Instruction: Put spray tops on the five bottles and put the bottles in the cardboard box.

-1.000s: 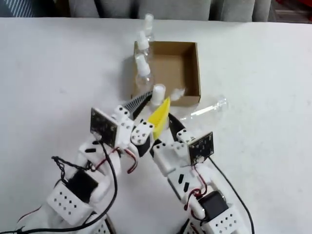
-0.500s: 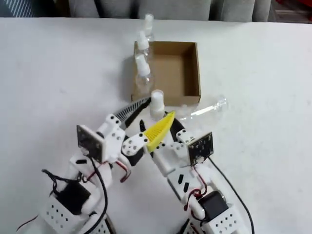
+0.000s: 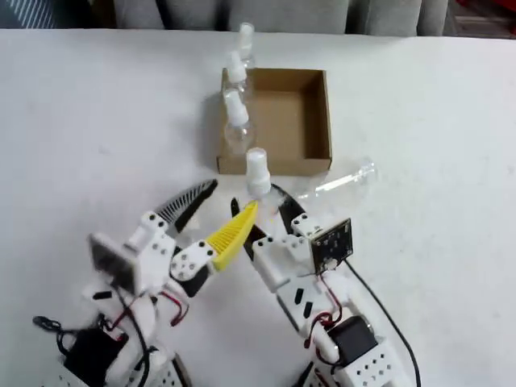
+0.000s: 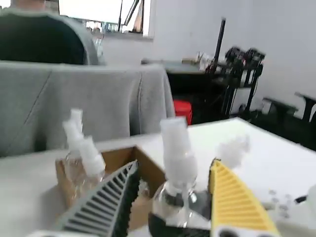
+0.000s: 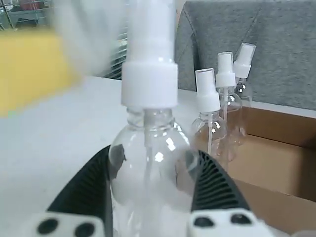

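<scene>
The right end effector (image 3: 264,205) sits low over the table (image 3: 97,121), clamped on an upright spray-topped bottle (image 3: 257,169) just before the cardboard box (image 3: 327,121), while the left end effector (image 3: 231,197) angles toward it, fingers spread apart.

A white table (image 3: 97,113) spread wide, its surface plain and matte. Along its far edge stood grey upholstered seat backs (image 3: 274,14), with a red object (image 3: 484,16) past the far right corner and a bit of blue-striped fabric (image 3: 28,12) past the far left. In the left wrist view a red container (image 4: 183,109) showed just beyond the grey backs, below a dark desk (image 4: 192,81). A black pole (image 4: 219,44) rose beside black equipment (image 4: 244,57) against a pale wall (image 4: 286,44), and a bright window (image 4: 98,12) lay behind.
</scene>
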Controlling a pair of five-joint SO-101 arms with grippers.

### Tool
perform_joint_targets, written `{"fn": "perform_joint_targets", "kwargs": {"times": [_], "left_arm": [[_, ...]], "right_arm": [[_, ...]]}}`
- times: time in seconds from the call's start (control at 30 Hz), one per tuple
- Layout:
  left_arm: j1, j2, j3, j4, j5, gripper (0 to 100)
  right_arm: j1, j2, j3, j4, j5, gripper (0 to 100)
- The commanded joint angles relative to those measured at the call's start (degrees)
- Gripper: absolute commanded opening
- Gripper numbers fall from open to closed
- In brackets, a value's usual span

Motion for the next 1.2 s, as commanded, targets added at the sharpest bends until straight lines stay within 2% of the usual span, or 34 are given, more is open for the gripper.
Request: {"fn": "perform_joint_targets", "kwargs": {"times": [0.0,0.23,0.47,0.53,0.67,0.77,0.93,1.17], "left_arm": [[-3.30,0.22,-1.76,7.82,-0.26,22],[-2.95,0.22,7.03,7.30,4.22,22],[-2.95,0.22,12.04,0.53,4.48,22],[-2.95,0.22,12.31,0.18,4.48,17],[-2.95,0.13,11.43,0.09,4.22,1],[-2.15,0.13,11.34,0.18,4.48,6],[2.42,0.13,11.52,0.70,4.13,2],[2.95,0.13,13.10,2.11,3.87,2]], "right_arm": [[-0.13,-0.66,0.88,0.04,0.53,1.5],[2.77,-0.66,0.88,-2.42,0.62,1.5],[2.86,-0.66,0.88,-3.30,0.62,1.5],[2.95,-0.66,0.88,-4.44,0.62,1.5],[2.95,-0.57,0.88,-6.11,0.62,1.5],[2.95,-0.57,0.88,-7.78,0.62,1.5],[2.95,-0.57,0.88,-10.95,0.62,1.5],[2.95,0.40,-1.32,-15.60,0.62,1.5]]}}
